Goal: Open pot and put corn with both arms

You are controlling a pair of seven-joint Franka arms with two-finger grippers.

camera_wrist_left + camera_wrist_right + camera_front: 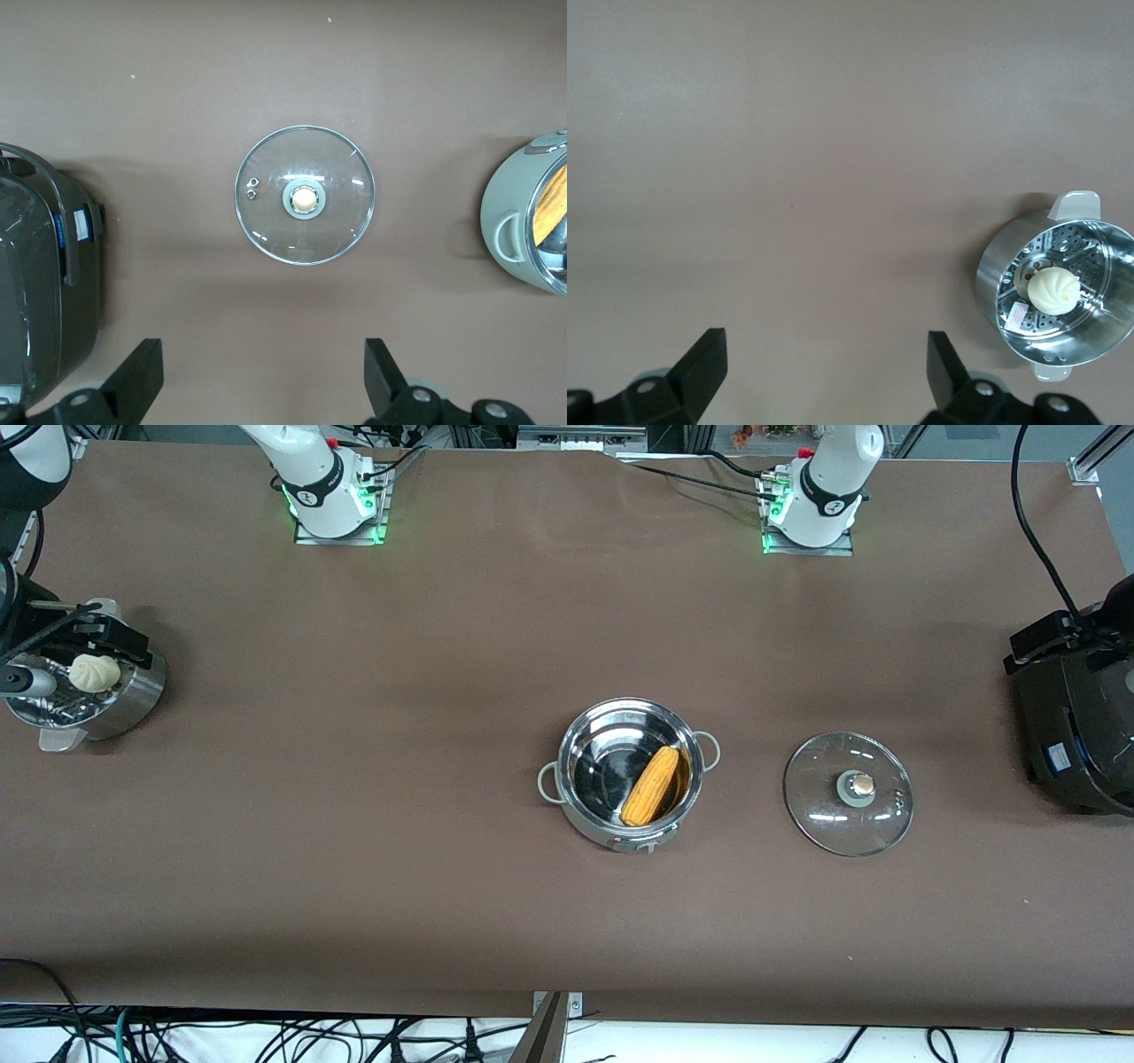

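1. The pot [629, 775] sat uncovered near the middle of the brown tabletop [354, 824], with the corn [651, 786] lying inside it.
2. The glass lid [848, 793] lay flat on the tabletop beside the pot, toward the left arm's end, apart from it.
3. The left gripper [264, 382] hung over the lid, jaws wide open and empty.
4. The right gripper [827, 376] hung over bare tabletop near the steamer [1057, 295] holding a white bun [1053, 289], jaws wide open and empty.
5. A black cooker [1076, 717] stood at the left arm's end.
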